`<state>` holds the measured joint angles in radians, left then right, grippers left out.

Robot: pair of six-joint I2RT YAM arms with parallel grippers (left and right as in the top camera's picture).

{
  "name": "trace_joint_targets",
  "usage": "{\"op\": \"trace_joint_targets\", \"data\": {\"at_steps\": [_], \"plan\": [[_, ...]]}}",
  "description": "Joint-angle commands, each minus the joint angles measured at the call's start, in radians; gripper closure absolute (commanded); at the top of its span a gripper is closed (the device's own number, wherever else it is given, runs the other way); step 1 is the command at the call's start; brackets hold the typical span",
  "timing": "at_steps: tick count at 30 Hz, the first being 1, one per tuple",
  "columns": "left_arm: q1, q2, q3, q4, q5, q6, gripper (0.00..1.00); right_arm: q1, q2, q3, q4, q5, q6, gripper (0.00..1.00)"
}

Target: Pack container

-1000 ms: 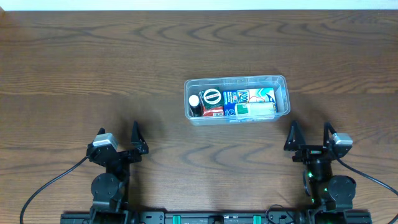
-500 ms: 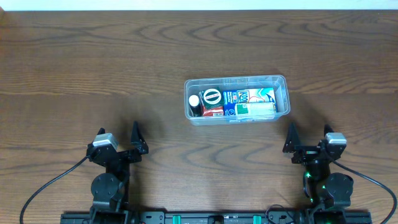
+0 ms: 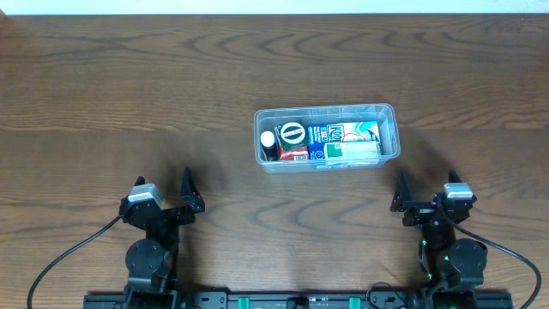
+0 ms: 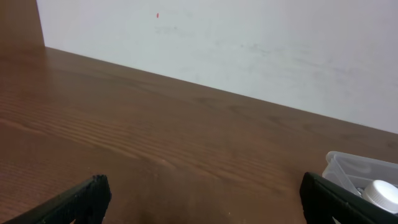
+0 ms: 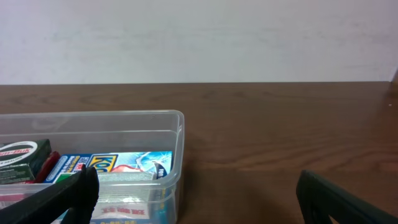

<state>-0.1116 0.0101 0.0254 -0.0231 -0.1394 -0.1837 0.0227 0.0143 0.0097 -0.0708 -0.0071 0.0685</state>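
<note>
The clear plastic container (image 3: 390, 116) stands right of the table's centre. It holds a blue-and-white carton (image 3: 343, 133), a green-and-white box (image 3: 352, 152), a red and dark box (image 3: 290, 142) and a small white-capped bottle (image 3: 268, 139). My left gripper (image 3: 163, 196) is open and empty at the near left, well away from it. My right gripper (image 3: 426, 194) is open and empty at the near right, just below the container. The right wrist view shows the container's near corner (image 5: 177, 124) with the carton (image 5: 124, 165) inside. The left wrist view shows its corner (image 4: 348, 165) at the far right.
Brown wooden table (image 3: 129, 103) with a white wall (image 5: 199, 37) beyond its far edge. Both arm bases sit at the near edge, with black cables running off to the sides.
My right gripper has turned slightly in place. The left arm and the container have not moved.
</note>
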Motion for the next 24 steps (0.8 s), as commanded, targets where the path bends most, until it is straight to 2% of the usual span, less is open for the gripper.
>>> {"op": "trace_joint_targets", "data": {"at_steps": [1,24], "plan": [[0.006,-0.005,-0.021,-0.036,-0.026,-0.002,0.02,-0.004,-0.009,-0.005,-0.003,0.003,-0.018,0.01],[0.006,-0.005,-0.021,-0.036,-0.026,-0.002,0.02,0.018,-0.009,-0.005,-0.003,0.003,-0.018,0.01]]}}
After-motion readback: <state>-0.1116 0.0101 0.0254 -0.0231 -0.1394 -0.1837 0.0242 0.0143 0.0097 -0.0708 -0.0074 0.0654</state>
